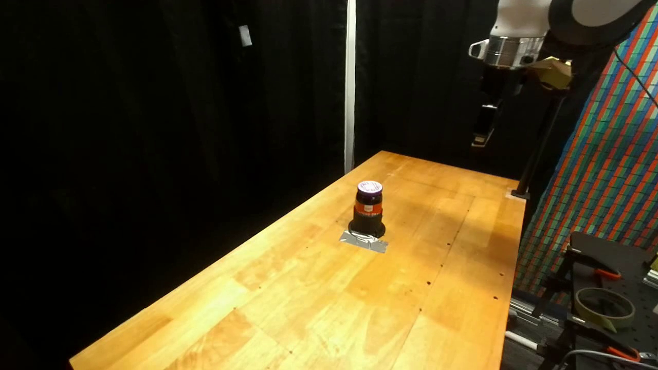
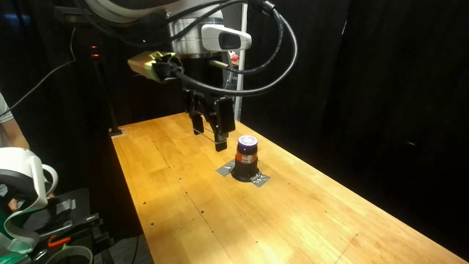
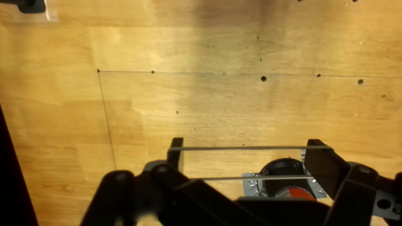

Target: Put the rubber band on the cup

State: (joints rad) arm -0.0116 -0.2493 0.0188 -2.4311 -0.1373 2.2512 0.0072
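Note:
The cup (image 1: 369, 208) is small, dark and upright, with a white-and-purple top and an orange band. It also shows in an exterior view (image 2: 246, 160) and partly in the wrist view (image 3: 300, 192), where my gripper hides its top. My gripper (image 2: 209, 135) is open above the table, off to one side of the cup and apart from it. A thin, pale rubber band (image 3: 245, 148) is stretched around both fingertips as two parallel strands. In the wrist view the cup appears low, near the right finger of my gripper (image 3: 247, 157), beneath one strand.
Grey tape (image 1: 364, 242) lies at the cup's black base on the wooden table (image 1: 318, 308). A black pole (image 1: 541, 144) stands at a table corner. A dark side stand (image 1: 604, 246) with a tape roll (image 1: 580, 308) and clamps is beside the table. Black curtains hang behind.

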